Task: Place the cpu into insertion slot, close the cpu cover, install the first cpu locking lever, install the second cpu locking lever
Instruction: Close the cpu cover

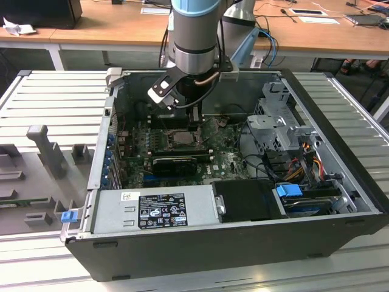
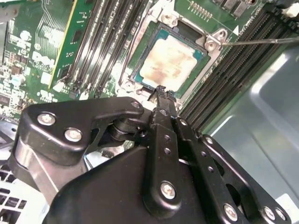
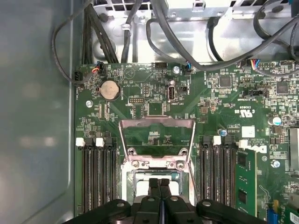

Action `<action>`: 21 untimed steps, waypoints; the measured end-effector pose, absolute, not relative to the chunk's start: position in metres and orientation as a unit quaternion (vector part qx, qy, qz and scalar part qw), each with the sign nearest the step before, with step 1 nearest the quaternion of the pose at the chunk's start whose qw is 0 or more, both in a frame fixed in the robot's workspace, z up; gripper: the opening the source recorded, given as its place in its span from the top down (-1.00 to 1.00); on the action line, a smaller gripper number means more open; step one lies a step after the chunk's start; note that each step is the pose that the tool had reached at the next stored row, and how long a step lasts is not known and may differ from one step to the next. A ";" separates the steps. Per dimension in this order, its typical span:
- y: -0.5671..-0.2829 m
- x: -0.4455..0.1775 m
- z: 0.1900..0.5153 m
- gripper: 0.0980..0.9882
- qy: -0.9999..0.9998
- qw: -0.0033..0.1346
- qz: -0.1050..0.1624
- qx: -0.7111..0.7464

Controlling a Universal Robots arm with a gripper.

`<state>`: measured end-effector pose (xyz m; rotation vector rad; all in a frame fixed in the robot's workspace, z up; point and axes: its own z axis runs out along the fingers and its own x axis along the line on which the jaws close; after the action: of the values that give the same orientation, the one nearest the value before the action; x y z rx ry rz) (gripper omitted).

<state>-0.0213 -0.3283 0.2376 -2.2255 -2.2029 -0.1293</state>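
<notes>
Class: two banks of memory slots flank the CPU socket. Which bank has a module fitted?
The bank farther from the bare grey case panel: a green memory module stands in it, while the other bank is empty.

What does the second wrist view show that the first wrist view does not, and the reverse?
Second wrist view: the cpu lying in the insertion slot, its pale top bare. First wrist view: the cpu cover standing open, a round coin cell, black cables. In both wrist views: the shut pincer above the slot, memory slots beside it.
</notes>
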 end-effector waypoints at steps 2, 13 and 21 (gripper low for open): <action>-0.328 -0.021 0.242 0.98 -0.703 0.004 -0.041 -0.710; -0.328 -0.017 0.250 0.98 -0.703 0.004 -0.041 -0.710; -0.328 -0.014 0.266 0.98 -0.703 0.004 -0.041 -0.710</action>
<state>-0.0144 -0.3279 0.2660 -2.2253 -2.2032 -0.1293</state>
